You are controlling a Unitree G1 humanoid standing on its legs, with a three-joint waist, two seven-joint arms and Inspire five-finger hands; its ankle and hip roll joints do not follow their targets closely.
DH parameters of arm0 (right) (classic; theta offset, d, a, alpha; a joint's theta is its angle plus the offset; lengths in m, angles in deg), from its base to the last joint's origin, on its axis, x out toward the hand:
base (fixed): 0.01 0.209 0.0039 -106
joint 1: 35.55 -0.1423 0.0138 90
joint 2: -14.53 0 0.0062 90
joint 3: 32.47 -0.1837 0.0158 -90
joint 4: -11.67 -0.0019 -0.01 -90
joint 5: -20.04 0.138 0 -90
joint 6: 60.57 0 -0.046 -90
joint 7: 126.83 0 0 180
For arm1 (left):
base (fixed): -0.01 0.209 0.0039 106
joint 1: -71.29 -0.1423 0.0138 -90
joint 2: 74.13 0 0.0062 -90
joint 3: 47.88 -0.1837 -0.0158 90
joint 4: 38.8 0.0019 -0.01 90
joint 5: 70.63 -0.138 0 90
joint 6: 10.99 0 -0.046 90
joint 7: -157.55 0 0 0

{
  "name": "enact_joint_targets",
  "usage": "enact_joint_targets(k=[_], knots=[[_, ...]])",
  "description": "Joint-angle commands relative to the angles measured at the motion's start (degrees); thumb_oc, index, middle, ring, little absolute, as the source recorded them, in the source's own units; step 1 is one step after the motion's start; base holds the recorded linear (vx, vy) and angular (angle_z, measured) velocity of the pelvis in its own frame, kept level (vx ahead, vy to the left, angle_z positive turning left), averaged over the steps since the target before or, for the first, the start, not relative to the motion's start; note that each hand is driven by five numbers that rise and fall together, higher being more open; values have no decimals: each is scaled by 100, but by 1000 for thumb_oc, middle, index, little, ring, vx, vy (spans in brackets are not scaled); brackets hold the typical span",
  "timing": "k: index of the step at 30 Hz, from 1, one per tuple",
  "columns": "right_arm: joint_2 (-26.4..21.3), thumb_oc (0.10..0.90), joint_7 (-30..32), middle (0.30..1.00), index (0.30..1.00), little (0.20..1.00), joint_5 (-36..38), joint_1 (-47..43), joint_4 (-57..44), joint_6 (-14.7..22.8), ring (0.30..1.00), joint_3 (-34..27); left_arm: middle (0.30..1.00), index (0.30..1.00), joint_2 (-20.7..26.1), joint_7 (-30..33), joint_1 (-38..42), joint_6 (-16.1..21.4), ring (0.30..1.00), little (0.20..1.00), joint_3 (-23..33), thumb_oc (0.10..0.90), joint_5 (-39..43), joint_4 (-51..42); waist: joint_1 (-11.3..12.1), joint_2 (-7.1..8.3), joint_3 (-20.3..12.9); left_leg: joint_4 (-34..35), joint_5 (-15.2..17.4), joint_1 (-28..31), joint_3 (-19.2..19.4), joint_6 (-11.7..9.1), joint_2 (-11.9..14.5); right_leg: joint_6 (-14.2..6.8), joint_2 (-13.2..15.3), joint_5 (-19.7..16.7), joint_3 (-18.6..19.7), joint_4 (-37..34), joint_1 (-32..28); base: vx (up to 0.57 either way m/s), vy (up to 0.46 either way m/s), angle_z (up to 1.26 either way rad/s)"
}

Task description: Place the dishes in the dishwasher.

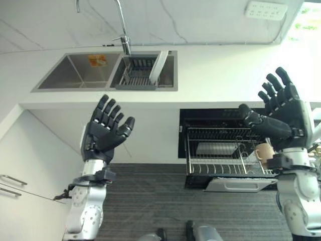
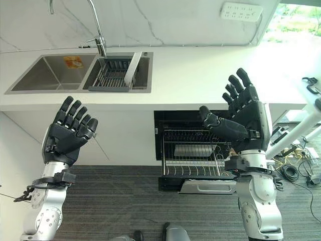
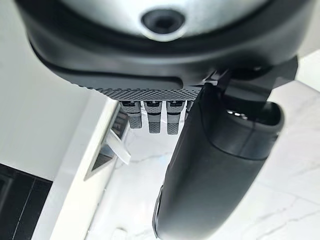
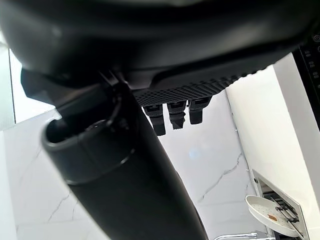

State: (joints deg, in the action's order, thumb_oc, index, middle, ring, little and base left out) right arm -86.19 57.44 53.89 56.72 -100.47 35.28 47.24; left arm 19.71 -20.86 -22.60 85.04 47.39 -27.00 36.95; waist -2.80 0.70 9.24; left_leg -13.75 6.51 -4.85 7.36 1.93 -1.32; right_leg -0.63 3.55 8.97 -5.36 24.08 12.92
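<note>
A white plate (image 1: 157, 66) leans on edge in the dark drying rack (image 1: 135, 74) inside the right sink basin; the right wrist view shows that plate (image 4: 272, 216) too. Under the counter the dishwasher's wire rack (image 1: 220, 155) is pulled out, holding a pale rectangular dish (image 1: 216, 148) and a beige cup (image 1: 264, 151). My left hand (image 1: 104, 131) is raised, empty, with its fingers spread, in front of the counter below the sink. My right hand (image 1: 281, 114) is raised too, empty and spread, above the right end of the rack.
A steel double sink (image 1: 80, 72) with a tall tap (image 1: 122, 27) sits in the white counter (image 1: 220, 75). White cabinet fronts (image 1: 20, 165) stand at left. The floor (image 1: 150, 201) is dark and ribbed. A wall socket (image 1: 266, 10) is at the upper right.
</note>
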Motion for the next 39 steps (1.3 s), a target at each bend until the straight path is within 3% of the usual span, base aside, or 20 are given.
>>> enact_joint_targets(k=[1,4,6,7,8,9,10,13,15,16,18,22,23,24,25,27,28,30,37,39], knots=[[-34,800,10,900,900,900,-41,-466,-281,487,900,-243,900,900,352,-260,498,480,900,900,202,800,-148,-450,18,75,-475,-344,596,-52,-117,1,44,-254,-168,72,-312,-689,-771,13,-33,0],[-99,800,26,900,900,900,-44,-483,-241,450,900,-251,900,900,351,-386,524,543,900,900,167,800,-31,-449,-17,123,-397,-344,397,159,340,-139,105,-168,-85,105,-358,-689,-816,19,-41,0],[-213,800,51,900,900,900,-92,-459,-213,469,900,-342,900,900,311,-468,585,552,900,900,101,800,110,-494,-14,276,-274,-368,-379,237,756,-465,134,-69,102,126,-371,-689,-909,17,-49,-1],[-265,800,54,900,900,900,-88,-451,-215,444,900,-427,900,900,270,-494,588,547,900,900,81,800,106,-554,-21,335,-179,-803,-730,33,893,-676,308,-31,194,116,-417,-689,-956,-14,-26,6],[-271,800,55,900,900,900,-85,-453,-215,439,900,-443,900,900,263,-497,592,542,900,900,78,800,104,-563,-28,327,-172,-913,-742,-38,884,-710,356,-18,184,110,-436,-689,-947,-22,40,28],[-307,800,110,900,900,900,-82,-500,-216,397,900,-499,900,900,208,-537,579,491,900,900,85,800,115,-612,-33,386,-101,-1003,-857,-234,1030,-779,676,-60,328,92,-504,-689,-961,32,214,50],[-355,800,152,900,900,900,-75,-684,-156,330,900,-467,900,900,183,-520,603,575,900,900,48,800,5,-541,-101,354,-111,-439,-840,-113,1255,-741,962,-140,406,100,-480,-689,-901,58,279,53],[-435,800,118,900,900,900,230,-729,-116,342,900,-473,900,900,295,-555,671,751,900,900,14,800,-47,-405,-141,208,-106,-344,-907,-319,1463,-740,1210,-177,399,190,-513,-689,-981,111,318,22],[-438,800,87,900,900,900,334,-698,-55,310,900,-539,900,900,270,-703,609,873,900,900,-16,800,-60,-398,-162,148,-140,-344,-361,-403,1372,-596,1159,-234,430,289,-473,-689,-1118,243,504,24],[-441,800,26,900,900,900,477,-527,-134,275,900,-640,900,900,318,-636,468,853,900,900,29,800,-125,-481,-147,65,-248,-344,-47,-420,1162,-523,1032,-363,415,304,-487,-689,-1229,286,564,6],[-394,800,-79,900,900,900,641,-353,-256,309,900,-721,900,900,388,-654,518,811,900,900,39,800,-56,-520,-164,75,-307,-344,86,-337,1091,-457,924,-427,420,280,-518,-689,-1233,200,368,-19],[-364,800,-10,900,900,900,214,-252,-321,464,900,-709,900,900,409,-680,704,730,900,900,-50,800,32,-514,-163,96,-332,-344,232,-207,850,-321,789,-456,426,109,-563,-689,-1198,180,253,-29],[-357,800,32,900,900,900,240,-286,-290,487,900,-691,900,900,402,-711,725,686,900,900,-51,800,48,-492,-138,113,-329,-344,272,-162,839,-286,791,-470,426,8,-670,-689,-1247,213,234,1],[-331,800,36,900,900,900,302,-326,-255,501,900,-702,900,900,383,-790,731,702,900,900,-65,800,12,-411,-150,106,-303,-344,329,-74,830,-241,828,-542,374,-347,-822,-689,-1303,197,209,5],[-279,800,-52,900,900,900,364,-322,-261,502,900,-734,900,900,375,-823,715,698,900,900,-69,800,-66,-421,-151,77,-270,-344,350,-30,823,-214,892,-580,279,-590,-955,-689,-1345,172,168,7],[-208,800,-139,900,900,900,292,-413,-252,457,900,-698,900,900,360,-749,689,680,900,900,-78,800,-204,-504,-74,96,-219,-344,383,-21,784,-224,955,-579,248,-658,-1117,-689,-1301,61,14,-1],[-212,800,-162,900,900,900,255,-481,-229,417,900,-663,900,900,400,-680,706,688,900,900,-73,800,-200,-518,-36,138,-192,-344,374,-31,783,-246,971,-537,223,-477,-1147,-689,-1213,17,-116,-26],[-277,800,-151,900,900,900,204,-481,-213,526,900,-641,900,900,496,-580,786,643,900,900,-47,800,-57,-492,-15,267,-182,-344,372,-47,693,-297,833,-338,25,22,-834,-689,-1053,57,-196,-28],[-410,800,231,900,900,900,330,-497,-262,486,900,-575,900,900,300,-711,720,400,900,900,-115,800,-76,-612,109,430,-286,-344,238,-11,657,-274,443,-132,159,173,-708,-689,-1069,69,-229,11],[-381,800,194,900,900,900,351,-468,-246,467,900,-517,900,900,334,-908,671,272,900,900,-180,800,-25,-628,70,497,-225,-466,-305,114,917,-412,394,-27,242,229,-589,-689,-1143,97,-222,3]])
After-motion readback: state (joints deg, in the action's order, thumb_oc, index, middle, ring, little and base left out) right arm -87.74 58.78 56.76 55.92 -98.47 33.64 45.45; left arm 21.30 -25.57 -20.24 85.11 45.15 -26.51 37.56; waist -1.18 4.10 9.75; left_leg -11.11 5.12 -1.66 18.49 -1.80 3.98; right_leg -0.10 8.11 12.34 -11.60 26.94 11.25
